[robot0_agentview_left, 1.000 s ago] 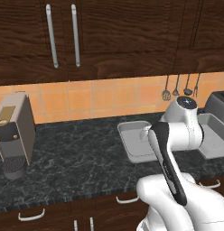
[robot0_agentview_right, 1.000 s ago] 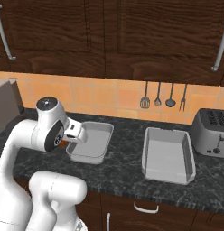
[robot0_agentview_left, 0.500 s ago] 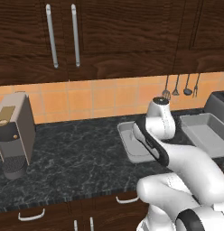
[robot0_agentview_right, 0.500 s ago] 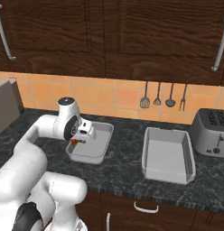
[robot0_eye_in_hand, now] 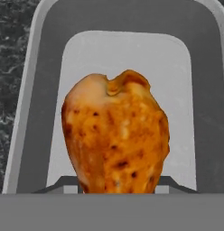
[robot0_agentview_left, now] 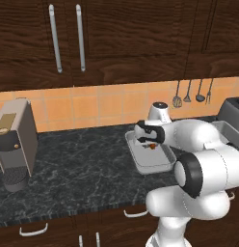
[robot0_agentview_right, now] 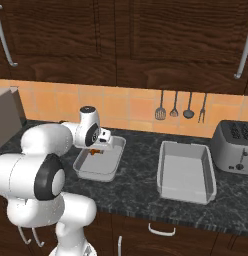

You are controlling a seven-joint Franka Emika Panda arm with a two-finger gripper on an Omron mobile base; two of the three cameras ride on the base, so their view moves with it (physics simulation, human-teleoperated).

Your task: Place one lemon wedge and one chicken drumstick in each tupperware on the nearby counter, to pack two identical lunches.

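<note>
My gripper (robot0_agentview_left: 149, 143) (robot0_agentview_right: 98, 148) is shut on a glossy orange-brown chicken drumstick (robot0_eye_in_hand: 116, 135) and holds it just above the left tupperware (robot0_agentview_left: 155, 161) (robot0_agentview_right: 98, 167). In the hand view the fat end of the drumstick points up the picture, over the light-grey tupperware (robot0_eye_in_hand: 127, 49), whose floor is bare around it. A second tupperware (robot0_agentview_right: 186, 172) lies empty to the right on the dark speckled counter (robot0_agentview_left: 83, 169). From the base views just a small orange bit of the drumstick (robot0_agentview_left: 152, 146) (robot0_agentview_right: 96, 151) shows under the hand. The lemon wedges are out of view.
A coffee machine (robot0_agentview_left: 15, 144) stands at the counter's left end. A silver toaster (robot0_agentview_right: 235, 147) sits at the right end, beside the second tupperware. Kitchen utensils (robot0_agentview_right: 176, 107) hang on the orange tiled wall. Dark cabinets run above.
The arm has folded and swung, carrying the drumstick from the left edge of the left tupperware to a spot over its middle. Both containers have stayed put.
</note>
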